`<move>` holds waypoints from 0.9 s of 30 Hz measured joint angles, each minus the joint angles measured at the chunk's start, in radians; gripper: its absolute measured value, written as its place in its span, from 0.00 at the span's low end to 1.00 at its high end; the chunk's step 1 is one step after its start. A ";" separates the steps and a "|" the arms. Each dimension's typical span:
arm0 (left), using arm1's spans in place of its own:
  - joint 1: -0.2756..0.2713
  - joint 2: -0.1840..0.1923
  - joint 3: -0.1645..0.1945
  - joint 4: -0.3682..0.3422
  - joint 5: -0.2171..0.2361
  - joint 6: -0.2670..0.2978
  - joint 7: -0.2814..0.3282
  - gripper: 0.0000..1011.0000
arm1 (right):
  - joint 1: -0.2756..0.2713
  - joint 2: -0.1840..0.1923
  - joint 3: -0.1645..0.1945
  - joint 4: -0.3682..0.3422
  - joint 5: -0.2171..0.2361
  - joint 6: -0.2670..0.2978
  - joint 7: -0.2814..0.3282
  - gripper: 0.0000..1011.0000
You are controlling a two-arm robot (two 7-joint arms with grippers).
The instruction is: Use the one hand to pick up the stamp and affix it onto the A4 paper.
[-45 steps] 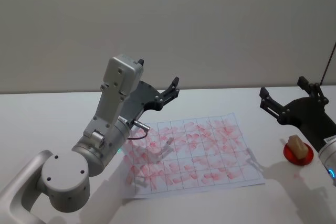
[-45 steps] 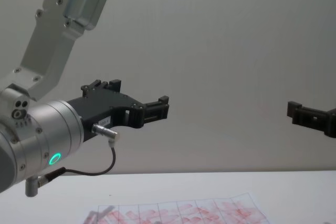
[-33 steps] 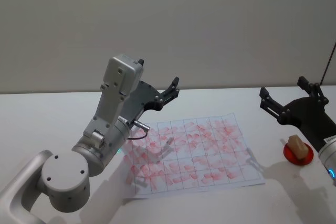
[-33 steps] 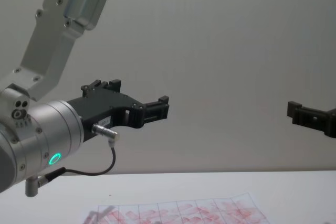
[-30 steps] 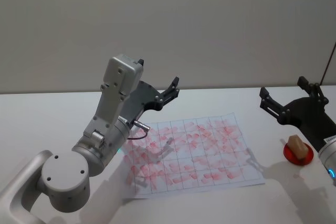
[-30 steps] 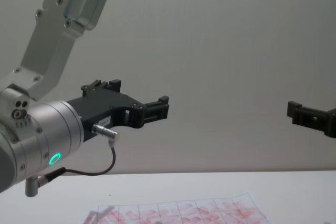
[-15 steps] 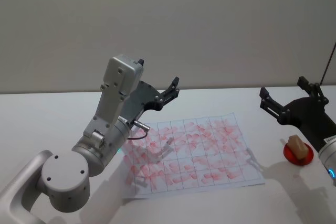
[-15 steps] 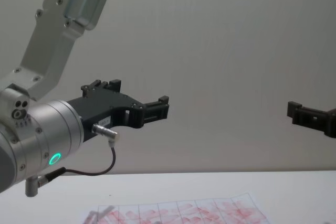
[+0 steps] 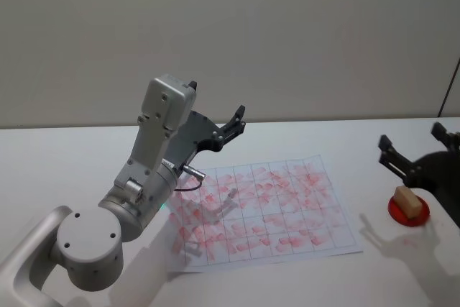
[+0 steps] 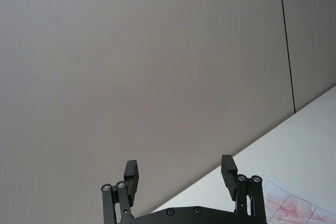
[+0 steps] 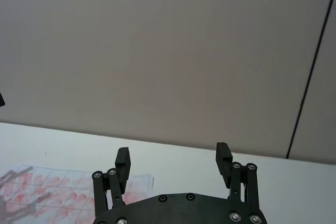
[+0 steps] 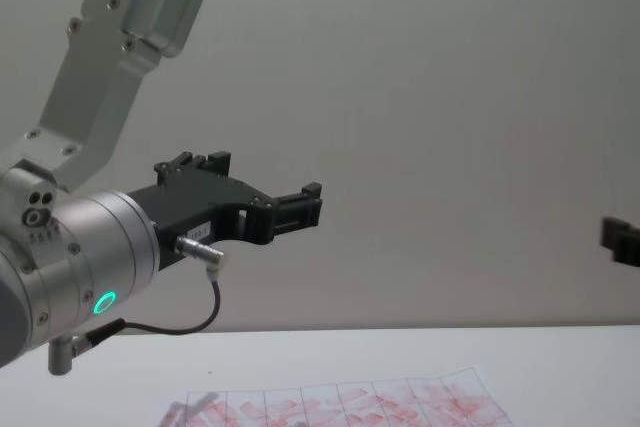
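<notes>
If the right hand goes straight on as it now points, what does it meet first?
The way looks free: the right hand points over the table toward the back wall, likely the first thing met. The stamp sits lower, outside this line.

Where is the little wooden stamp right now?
In the head view the stamp sits on a red pad on the robot's right, just right of the A4 paper, near the right gripper.
</notes>
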 joint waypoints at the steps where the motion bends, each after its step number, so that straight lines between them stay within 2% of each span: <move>1: 0.000 0.000 0.000 0.000 0.000 0.000 0.000 0.99 | -0.016 0.010 0.006 -0.009 0.010 0.004 -0.009 0.99; 5: 0.000 0.000 0.000 0.000 0.000 0.000 0.000 0.99 | -0.045 0.026 0.018 -0.025 0.033 0.016 -0.030 0.99; 13: 0.000 0.000 0.000 0.000 0.000 0.000 0.000 0.99 | -0.103 0.060 0.044 -0.043 0.093 0.079 -0.075 0.99; 19: 0.000 0.000 0.000 0.000 0.000 0.000 0.000 0.99 | -0.104 0.064 0.050 -0.019 0.114 0.127 -0.077 0.99; 27: 0.000 0.000 0.000 0.000 0.000 0.000 0.000 0.99 | -0.078 0.058 0.051 0.039 0.126 0.197 -0.059 0.99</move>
